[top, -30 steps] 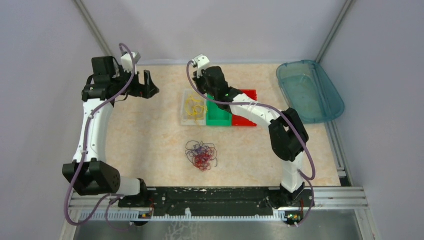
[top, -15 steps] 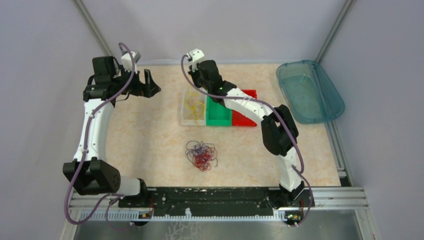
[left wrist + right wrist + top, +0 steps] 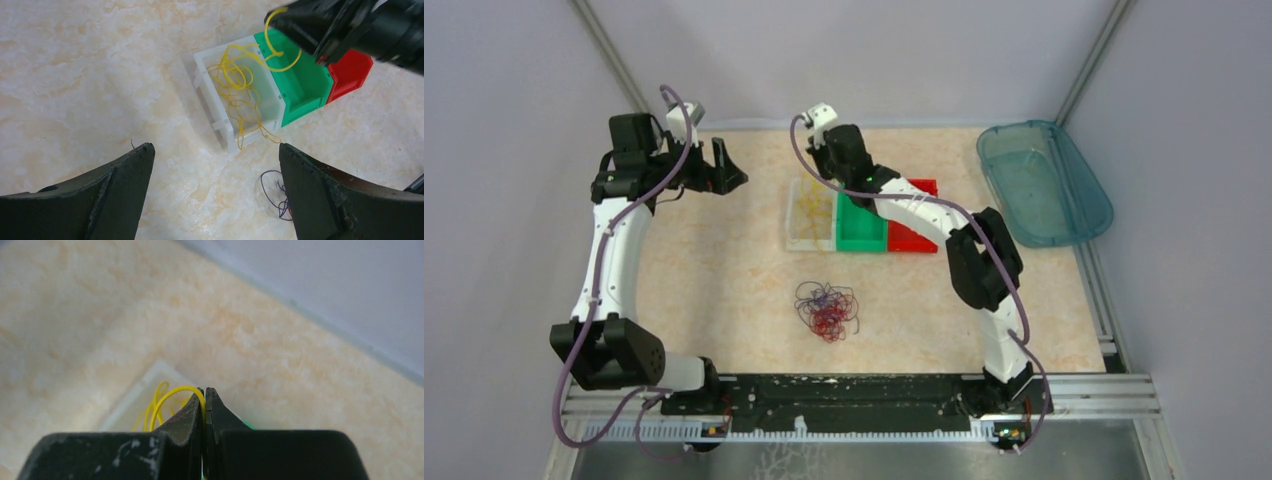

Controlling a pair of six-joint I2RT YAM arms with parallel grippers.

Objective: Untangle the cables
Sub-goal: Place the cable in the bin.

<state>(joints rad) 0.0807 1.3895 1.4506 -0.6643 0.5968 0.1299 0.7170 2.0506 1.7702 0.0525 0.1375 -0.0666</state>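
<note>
The right gripper point(image 3: 204, 392) is pinched closed on one thin yellow curly wire point(image 3: 172, 390), held above the small white translucent plastic bin point(image 3: 220, 120), where more yellow wires point(image 3: 235, 82) lie. The left gripper point(image 3: 215, 147) hangs wide open, holding nothing. A tangled bunch of red and dark wires point(image 3: 826, 309) lies on the beige marbled table point(image 3: 724, 280), near the bin.

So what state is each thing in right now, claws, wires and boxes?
Left gripper: open, holding nothing.
Right gripper: shut on a thin yellow wire.
Loose yellow wires: heaped in the white plastic bin, some over its edge.
Green plastic bin: looks empty.
Red and dark wire bunch: tangled, on the table.
Blue-green plastic tray: looks empty.
</note>
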